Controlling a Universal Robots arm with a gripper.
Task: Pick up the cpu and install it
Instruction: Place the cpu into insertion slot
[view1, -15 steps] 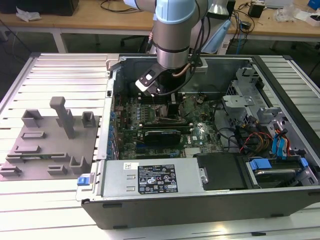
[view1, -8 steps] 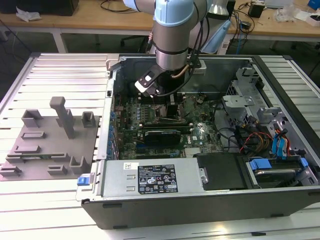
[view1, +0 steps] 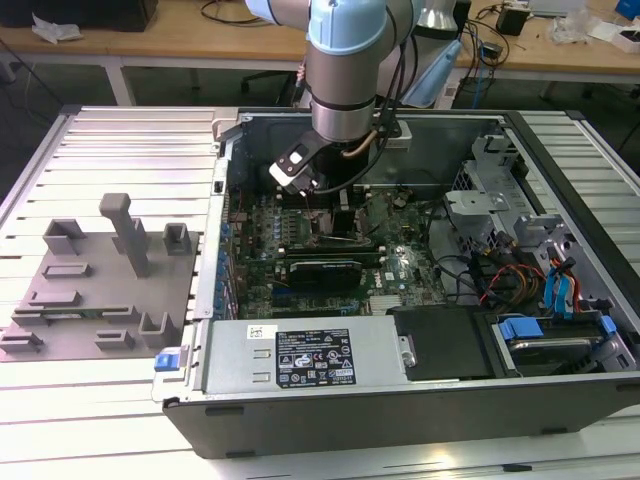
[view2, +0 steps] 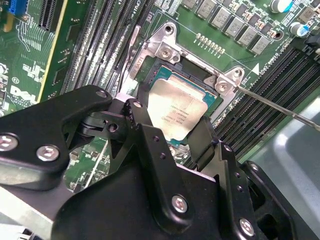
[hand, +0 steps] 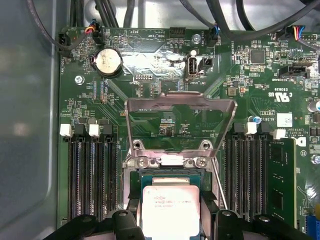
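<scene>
**Silver-topped cpu (view2: 176, 111) sitting between the fingers at the open socket**

I am reading the exterior view from its left to its right. On its left, a grey fixture plate (view1: 100, 290) is lying on the slatted table (view1: 120, 140), well apart from the work. In the middle, the arm (view1: 345, 70) is reaching down into the open computer case (view1: 300, 420), over the green motherboard (view1: 300, 262). On its right, drive cages (view1: 480, 210) and blue-plugged cables (view1: 555, 290) are lying well apart from the arm.

In both wrist views the gripper (hand: 170, 207) is, as I am judging it, pinching the cpu by two opposite edges, with its black fingers (view2: 145, 130) pressing one on each side. The chip is lying level directly over the socket (hand: 150, 176). The metal load plate (hand: 180, 120) is standing tipped open beyond it, and the thin lever (view2: 272, 106) is swung aside. I cannot tell whether the chip is seated or hanging just above.

I am expecting it to handle as light and stiff, with a slick metal top and a delicate underside. So I am favouring a gentle squeeze on the thin pale edges, keeping it flat.
</scene>
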